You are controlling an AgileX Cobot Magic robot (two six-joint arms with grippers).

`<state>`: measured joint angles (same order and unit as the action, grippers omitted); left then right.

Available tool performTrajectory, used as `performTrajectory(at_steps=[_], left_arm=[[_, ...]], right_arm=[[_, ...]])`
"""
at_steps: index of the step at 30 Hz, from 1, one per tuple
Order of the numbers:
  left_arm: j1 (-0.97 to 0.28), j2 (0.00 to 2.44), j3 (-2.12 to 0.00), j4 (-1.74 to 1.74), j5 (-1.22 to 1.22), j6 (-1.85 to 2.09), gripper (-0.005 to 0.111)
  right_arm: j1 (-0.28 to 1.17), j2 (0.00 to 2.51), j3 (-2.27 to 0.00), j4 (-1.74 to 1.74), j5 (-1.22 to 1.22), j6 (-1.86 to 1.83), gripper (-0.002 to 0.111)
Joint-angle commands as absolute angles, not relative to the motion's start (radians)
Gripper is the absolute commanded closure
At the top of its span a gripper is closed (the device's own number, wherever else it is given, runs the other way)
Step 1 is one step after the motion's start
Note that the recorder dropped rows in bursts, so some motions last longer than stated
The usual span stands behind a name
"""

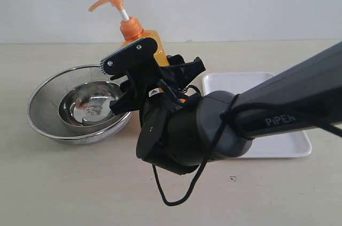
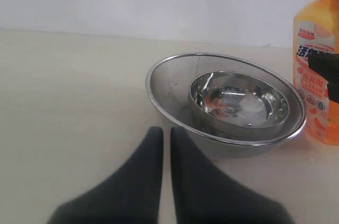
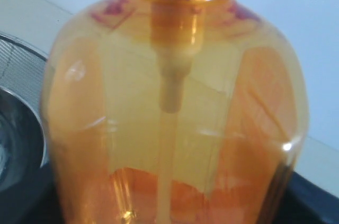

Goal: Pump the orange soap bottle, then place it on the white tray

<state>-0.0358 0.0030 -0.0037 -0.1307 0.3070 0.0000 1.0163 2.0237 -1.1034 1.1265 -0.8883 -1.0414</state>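
Right arm (image 1: 278,103) reaches across the front, right gripper (image 1: 115,87) opening around the orange soap bottle (image 1: 132,29). Left gripper (image 2: 161,131) sits well above the table, fingers (image 2: 132,181) nearly together.

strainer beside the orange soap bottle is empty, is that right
Not quite. The strainer does sit beside the orange soap bottle, but it is not empty: a smaller steel bowl rests inside it. The left wrist view shows this clearly.
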Motion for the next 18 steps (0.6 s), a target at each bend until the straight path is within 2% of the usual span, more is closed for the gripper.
performTrajectory(at_steps=[1, 18], left_arm=[[-0.033, 0.0, 0.0, -0.129, 0.3, 0.008, 0.102], [-0.033, 0.0, 0.0, -0.129, 0.3, 0.008, 0.102]], right_arm=[[1.016, 2.021, -1.107, 1.122, -0.898, -1.039, 0.108], [1.016, 2.021, -1.107, 1.122, -0.898, -0.995, 0.108]])
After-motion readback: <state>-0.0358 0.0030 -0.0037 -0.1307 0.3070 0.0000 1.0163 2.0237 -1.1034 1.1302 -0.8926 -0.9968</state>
